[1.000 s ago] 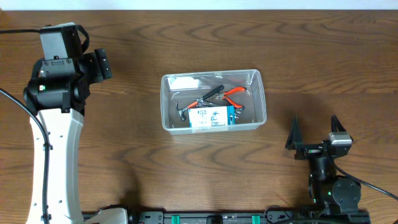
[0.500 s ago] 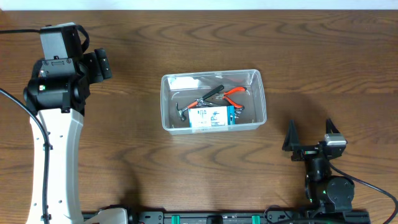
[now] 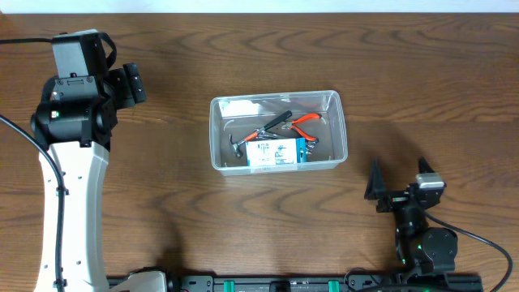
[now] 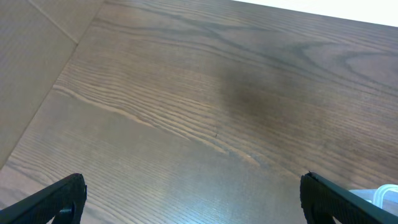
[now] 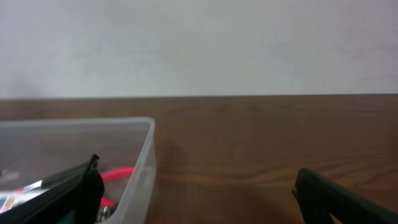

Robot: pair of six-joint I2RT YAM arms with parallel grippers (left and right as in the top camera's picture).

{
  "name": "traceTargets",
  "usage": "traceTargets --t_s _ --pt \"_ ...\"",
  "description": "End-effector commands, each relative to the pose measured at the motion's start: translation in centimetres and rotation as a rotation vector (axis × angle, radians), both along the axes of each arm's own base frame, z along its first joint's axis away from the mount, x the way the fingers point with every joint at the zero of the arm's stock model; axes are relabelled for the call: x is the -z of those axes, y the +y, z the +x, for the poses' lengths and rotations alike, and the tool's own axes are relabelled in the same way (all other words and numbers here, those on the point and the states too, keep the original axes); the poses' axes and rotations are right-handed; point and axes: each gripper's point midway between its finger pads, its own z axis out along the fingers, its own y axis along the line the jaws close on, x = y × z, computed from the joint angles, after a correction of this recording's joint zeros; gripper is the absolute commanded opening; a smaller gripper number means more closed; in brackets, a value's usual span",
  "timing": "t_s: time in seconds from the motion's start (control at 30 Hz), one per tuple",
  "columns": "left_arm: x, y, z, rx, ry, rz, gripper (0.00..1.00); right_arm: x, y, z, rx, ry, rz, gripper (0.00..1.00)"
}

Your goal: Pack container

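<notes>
Peering from the right wrist, you get only one corner of the container [image 5: 144, 155], cut off by the frame's edge; the tools [image 5: 115, 175] inside are hard to tell apart. Overhead it sits mid-way across the table [image 3: 162, 203], long axis running 9 to 3 o'clock. Your right gripper [image 3: 399, 177] sits at its 4 o'clock, jaws spread wide, pointing toward 12. The left gripper [image 4: 196, 199], also spread, hovers out at 9 o'clock.

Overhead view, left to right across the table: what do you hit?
left arm → clear container, with hand tools and a blue-and-white box inside → right end effector, open and empty, near the front edge
</notes>
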Motion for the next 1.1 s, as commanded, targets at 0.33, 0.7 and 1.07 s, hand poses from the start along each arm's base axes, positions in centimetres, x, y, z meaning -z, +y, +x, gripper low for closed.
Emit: traceTargets --t_s 0.33,0.7,1.07 --pt "-0.91 0.48 -0.09 -0.026 -0.023 0.007 0.98 0.93 0.84 -0.19 -0.057 0.021 -0.096 0.99" --pt "-0.89 0.48 -0.09 -0.026 -0.022 0.007 0.98 0.93 0.84 -0.19 -0.057 0.021 -0.096 0.99" --pt "-0.89 0.48 -0.09 -0.026 -0.022 0.007 0.98 0.93 0.84 -0.19 -0.057 0.021 -0.096 0.99"
